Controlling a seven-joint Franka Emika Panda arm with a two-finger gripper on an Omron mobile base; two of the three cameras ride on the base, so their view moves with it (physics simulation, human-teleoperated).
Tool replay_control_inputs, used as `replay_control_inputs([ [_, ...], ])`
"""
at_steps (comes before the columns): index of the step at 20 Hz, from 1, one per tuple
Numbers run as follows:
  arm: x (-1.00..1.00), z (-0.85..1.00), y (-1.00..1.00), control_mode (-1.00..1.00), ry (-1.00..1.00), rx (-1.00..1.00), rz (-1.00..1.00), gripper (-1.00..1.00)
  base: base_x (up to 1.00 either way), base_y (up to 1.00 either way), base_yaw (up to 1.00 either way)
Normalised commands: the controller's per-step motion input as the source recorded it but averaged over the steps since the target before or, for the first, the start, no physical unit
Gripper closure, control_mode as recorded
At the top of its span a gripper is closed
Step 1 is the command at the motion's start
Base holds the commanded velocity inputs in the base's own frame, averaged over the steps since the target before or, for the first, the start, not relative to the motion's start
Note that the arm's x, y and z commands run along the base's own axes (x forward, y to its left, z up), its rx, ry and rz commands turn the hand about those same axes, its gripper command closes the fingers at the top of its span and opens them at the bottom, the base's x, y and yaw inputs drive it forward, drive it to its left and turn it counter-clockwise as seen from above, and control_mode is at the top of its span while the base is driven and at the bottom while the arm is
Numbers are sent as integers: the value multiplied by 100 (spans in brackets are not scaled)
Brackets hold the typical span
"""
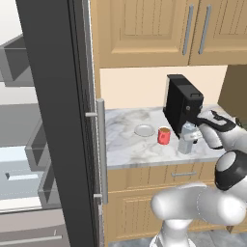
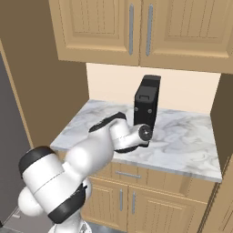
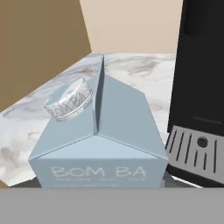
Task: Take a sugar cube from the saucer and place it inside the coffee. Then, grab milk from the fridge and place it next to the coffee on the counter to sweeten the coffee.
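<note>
One milk carton (image 1: 186, 138) stands upright on the desk (image 1: 126, 144) at right centre of the left base frame, just right of the coffee (image 1: 164, 136), between the fingers (image 1: 195, 136), whose grip state cannot be told.

The white arm (image 2: 91, 154) rises from the lower left of the frame and reaches to mid-frame over the marble worktop (image 2: 191, 141); its wrist hides the tool; the black coffee machine (image 2: 146, 107) stands just behind it, at centre; wooden wall cabinets (image 2: 136, 27) span the top; wooden base cabinets (image 2: 150, 195) lie below the worktop.
</note>
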Motion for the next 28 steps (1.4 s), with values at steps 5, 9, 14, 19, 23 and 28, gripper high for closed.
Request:
replay_control_inputs([
  [5,43,-10,6,-100,0,0,-9,100,0,0,0],
  [9,35,-15,2,-100,0,0,-7,100,0,0,0],
  [14,26,-39,0,-100,0,0,-7,100,0,0,0],
  [19,23,-38,1,-100,0,0,-6,100,0,0,0],
  [23,8,-46,1,-100,0,0,-4,100,0,0,0],
  [28,-41,-45,0,-100,-6,0,0,-100,0,0,0],
])
